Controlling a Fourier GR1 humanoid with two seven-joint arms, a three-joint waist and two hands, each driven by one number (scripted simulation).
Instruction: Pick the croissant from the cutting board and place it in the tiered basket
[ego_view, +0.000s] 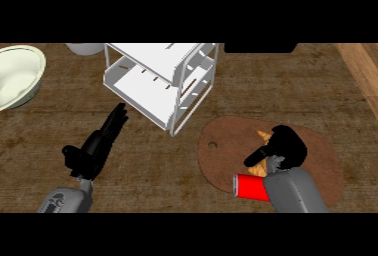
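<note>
Brown bench (148, 175) carries everything. Left robot hand (100, 142) lies with fingers straight, aimed up toward the white tiered basket (166, 80) just beyond its fingertips. Right robot hand (284, 145) curls down over the croissant (260, 150) on the cutting board (229, 150); its long axis runs away from the robot, one tip showing above the thumb.

So the tiered basket (164, 82) sits at the back middle of my desk (148, 165), with a bowl (16, 75) off to its left. The cutting board (229, 155) lies front right, croissant (261, 136) on it under my right robot hand (284, 147).
</note>
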